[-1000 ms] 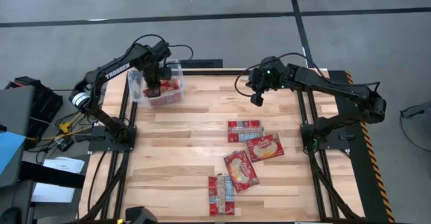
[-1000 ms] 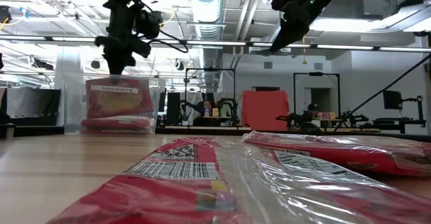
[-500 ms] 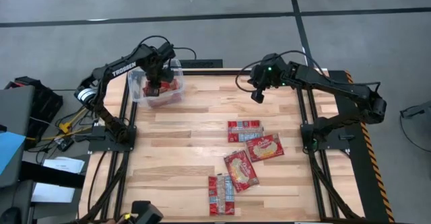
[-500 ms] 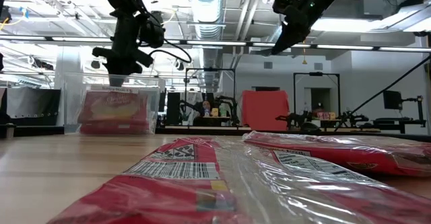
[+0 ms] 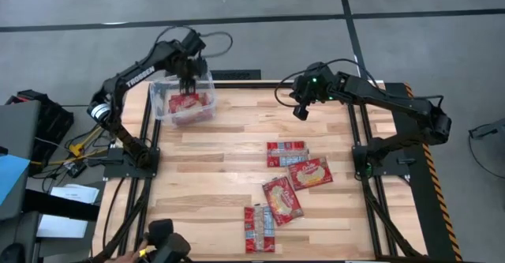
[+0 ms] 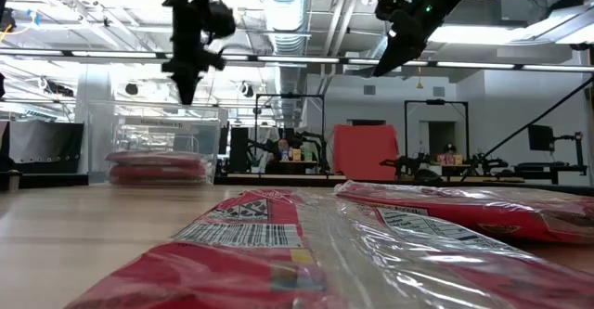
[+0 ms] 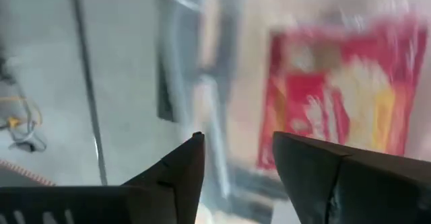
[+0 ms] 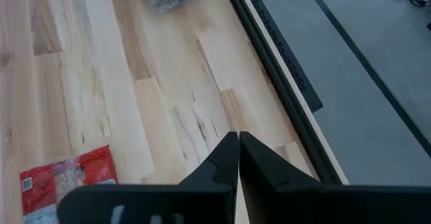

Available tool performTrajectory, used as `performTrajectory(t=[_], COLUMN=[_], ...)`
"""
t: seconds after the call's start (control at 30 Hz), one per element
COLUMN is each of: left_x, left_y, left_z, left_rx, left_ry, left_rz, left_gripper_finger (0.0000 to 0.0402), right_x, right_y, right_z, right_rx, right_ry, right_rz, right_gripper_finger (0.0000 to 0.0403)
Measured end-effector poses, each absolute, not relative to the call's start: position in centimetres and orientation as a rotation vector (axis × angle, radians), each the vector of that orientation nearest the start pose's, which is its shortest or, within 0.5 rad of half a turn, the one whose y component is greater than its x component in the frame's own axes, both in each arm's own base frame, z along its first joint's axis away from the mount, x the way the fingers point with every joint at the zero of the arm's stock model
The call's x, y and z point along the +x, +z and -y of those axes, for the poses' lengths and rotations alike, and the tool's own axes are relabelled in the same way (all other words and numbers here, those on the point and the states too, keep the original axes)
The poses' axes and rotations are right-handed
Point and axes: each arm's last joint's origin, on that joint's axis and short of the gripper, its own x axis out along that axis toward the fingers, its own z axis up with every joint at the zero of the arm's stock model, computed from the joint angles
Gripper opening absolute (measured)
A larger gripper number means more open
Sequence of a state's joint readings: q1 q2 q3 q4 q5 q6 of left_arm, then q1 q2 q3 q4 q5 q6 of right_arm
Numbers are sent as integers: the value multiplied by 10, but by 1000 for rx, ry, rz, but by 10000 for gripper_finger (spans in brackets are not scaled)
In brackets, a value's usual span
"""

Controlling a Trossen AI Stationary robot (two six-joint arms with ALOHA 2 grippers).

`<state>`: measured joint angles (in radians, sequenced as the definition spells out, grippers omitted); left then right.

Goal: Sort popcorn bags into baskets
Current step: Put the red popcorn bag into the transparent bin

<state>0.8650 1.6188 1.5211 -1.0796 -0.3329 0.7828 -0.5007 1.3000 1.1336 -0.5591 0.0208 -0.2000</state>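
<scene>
The clear basket (image 5: 160, 99) stands at the table's far left corner, and red popcorn bags (image 5: 188, 103) lie flat in it, stacked (image 6: 158, 165). My left gripper (image 5: 188, 80) hangs open above the basket's far side (image 6: 186, 88). Nothing is between its fingers, and the top bag (image 7: 337, 103) shows below them. Several more red bags lie on the table's near right part, among them one with bluish panels (image 5: 286, 153) and one with a cream centre (image 5: 310, 173). My right gripper (image 5: 300, 113) is shut (image 8: 238, 140) and empty, high over the far middle of the table (image 6: 382, 66).
Two bags (image 6: 278, 244) lie close before the low camera. A dark object (image 5: 162, 243) with a person's hand shows at the near left edge. Bare wood lies between the basket and the loose bags. A black rail (image 8: 269, 35) runs along the table's far edge.
My left gripper has opened and let go of a bag that it held upright in the basket. The bag has tipped over and now lies flat on the others. The gripper has risen and gone a little toward the far edge.
</scene>
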Motion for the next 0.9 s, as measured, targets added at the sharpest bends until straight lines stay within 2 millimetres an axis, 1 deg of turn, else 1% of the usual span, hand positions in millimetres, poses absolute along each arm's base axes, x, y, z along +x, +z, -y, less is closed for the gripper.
performTrajectory(t=[0.1,0.23,0.33,0.43,0.53,0.67,0.8,0.9], left_x=[205,214,219,226,236,257,281,293], left_y=[347,393,428,453,464,467,461,461], left_z=[-249,-242,-230,-214,-195,-166,-130,-102], left_rx=[211,74,-77,-182,-247,-300,-261,-206], left_ry=[616,636,561,389,203,-10,-143,-221], left_rz=[-1342,-1048,-799,-633,-551,-519,-550,-554], left_gripper_finger=[166,163,163,163,163,163,162,162], right_x=[246,257,264,268,270,271,272,275], right_y=[302,288,283,282,283,287,286,286], right_z=[136,135,128,122,119,117,111,104], right_rx=[23,60,46,38,27,20,17,8], right_ry=[-372,-269,-224,-198,-191,-189,-170,-145], right_rz=[-792,-821,-835,-843,-829,-803,-812,-815], right_gripper_finger=[38,32,23,16,17,26,24,18])
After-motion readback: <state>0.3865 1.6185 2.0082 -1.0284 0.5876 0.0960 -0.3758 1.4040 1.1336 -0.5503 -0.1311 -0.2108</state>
